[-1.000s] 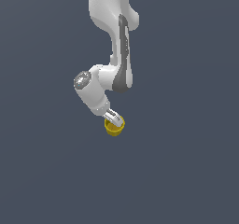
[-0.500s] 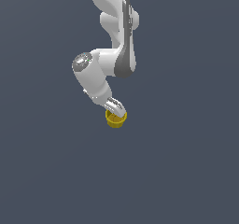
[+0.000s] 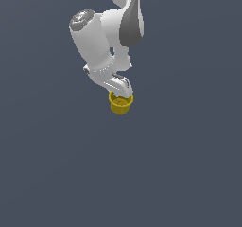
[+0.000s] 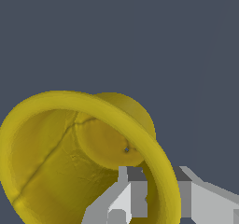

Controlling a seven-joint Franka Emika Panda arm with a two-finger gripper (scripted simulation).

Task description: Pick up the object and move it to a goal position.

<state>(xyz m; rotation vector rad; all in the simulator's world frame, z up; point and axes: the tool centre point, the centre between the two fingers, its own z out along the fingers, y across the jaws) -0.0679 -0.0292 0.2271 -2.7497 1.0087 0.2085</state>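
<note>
Wrist view: gripper (image 4: 156,197) pinches yellow cup (image 4: 60,162) rim | exterior: apparently airborne

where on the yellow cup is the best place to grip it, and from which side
Grip the yellow cup by its rim wall, coming from above its open mouth, as the gripper does now. The wrist view shows one finger inside the flared rim and one outside. The sides taper, so an outside grip might slip; the flared lip gives the jaws a catch.
</note>
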